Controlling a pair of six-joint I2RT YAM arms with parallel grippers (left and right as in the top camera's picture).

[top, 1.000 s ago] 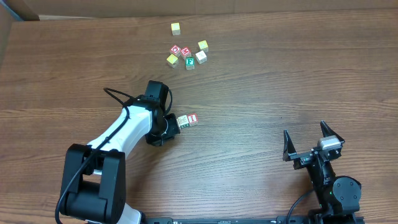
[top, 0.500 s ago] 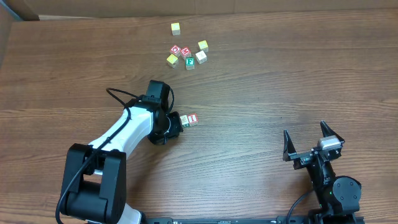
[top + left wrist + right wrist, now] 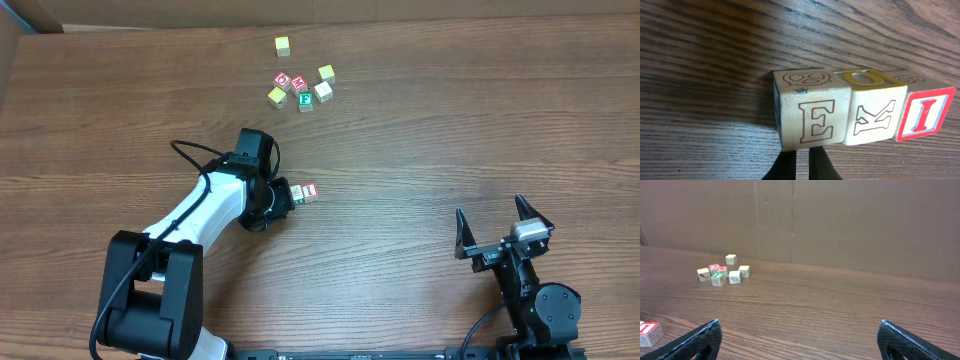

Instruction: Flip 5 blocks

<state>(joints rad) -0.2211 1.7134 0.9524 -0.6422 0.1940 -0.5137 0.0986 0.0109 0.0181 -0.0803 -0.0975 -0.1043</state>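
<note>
Nudging a row of letter cubes with clenched jaws

The left gripper (image 3: 284, 196) is sitting low on the brown wood-grain worktop (image 3: 420, 130), its jaws clenched together and grasping nothing. The narrow black tips are meeting the lower edge of the pale wooden cube printed with an outlined "E" (image 3: 812, 117), touching it or nearly so. Pinched like this, the jaws are acting as one blunt pusher, probably so the cube can be tipped over an edge rather than lifted.

That cube is standing in a touching row with a pale wooden cube showing a back-to-front "K" (image 3: 875, 119) and a red-framed cube bearing a red "I" (image 3: 924, 114), just beside the left arm near the middle of the worktop. The neighbours are likely bracing it, so all three may slide together.

More small cubes (image 3: 302, 87) are lying clustered well apart at the far side. The right gripper (image 3: 490, 214) is waiting near the front edge, jaws spread wide and empty.
</note>
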